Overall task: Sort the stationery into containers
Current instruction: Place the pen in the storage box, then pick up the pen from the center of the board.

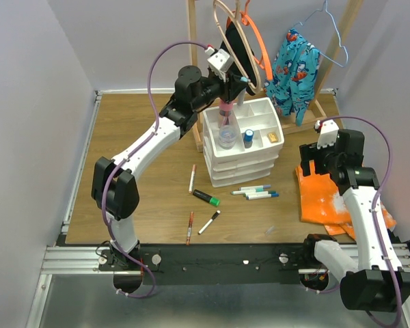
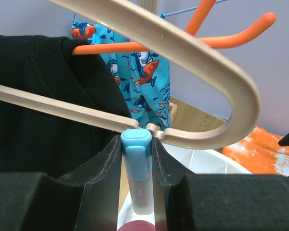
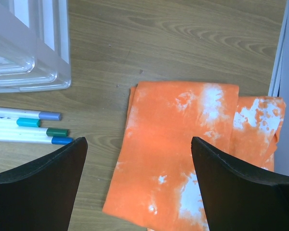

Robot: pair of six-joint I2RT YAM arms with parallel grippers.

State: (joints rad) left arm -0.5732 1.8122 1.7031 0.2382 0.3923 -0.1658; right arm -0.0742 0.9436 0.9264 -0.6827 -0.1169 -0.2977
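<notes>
My left gripper is shut on the light-blue bar, a clear stick with a light-blue cap, and holds it above the back of the white organiser's tray, close to the hangers. The pink-capped bottle and the small blue-capped bottle stand in tray compartments. On the table lie a white pen, the green-capped black marker, a red pen, a black-tipped pen and several white pens, which also show in the right wrist view. My right gripper is open and empty above the orange cloth.
The wooden rack with a beige hanger, orange hangers and a black garment stands right behind the organiser, touching distance from my left fingers. The orange cloth lies at the right. A small yellow item sits in the tray.
</notes>
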